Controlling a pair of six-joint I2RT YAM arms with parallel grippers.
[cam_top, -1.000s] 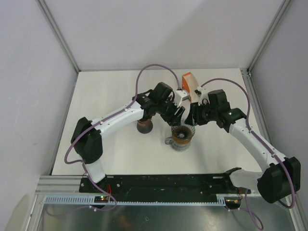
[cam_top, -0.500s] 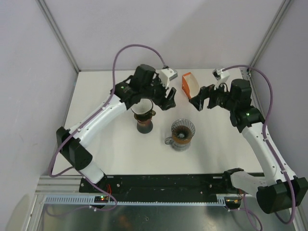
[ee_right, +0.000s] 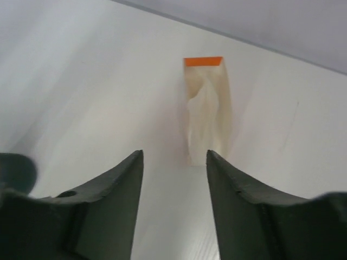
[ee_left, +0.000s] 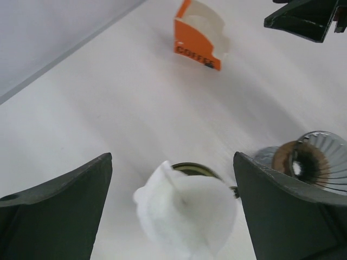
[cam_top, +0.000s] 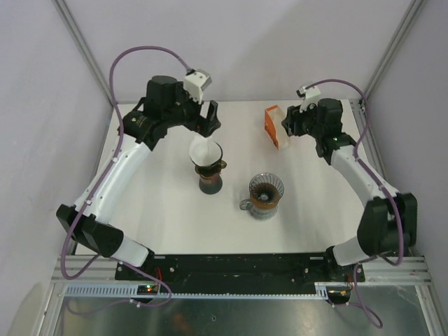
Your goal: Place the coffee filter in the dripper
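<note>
Left arm (cam_top: 115, 171): stretched to far left, left gripper (cam_top: 208, 119) jaws wide apart (pointing more sideways than down). Right arm (cam_top: 353, 171): stretched to far right, right gripper (cam_top: 288, 126) jaws parted

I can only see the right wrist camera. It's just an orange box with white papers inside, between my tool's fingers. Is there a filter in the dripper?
Observer: Yes. In the top view a white filter sits in the dripper, to the left of your orange box.
Operator: Is it in there nice and neat?
Observer: Not quite. The left wrist view shows it crumpled and poking up above the rim.
Operator: Is the other arm holding it?
Observer: No. The left tool is open and apart from the filter, holding nothing.
</note>
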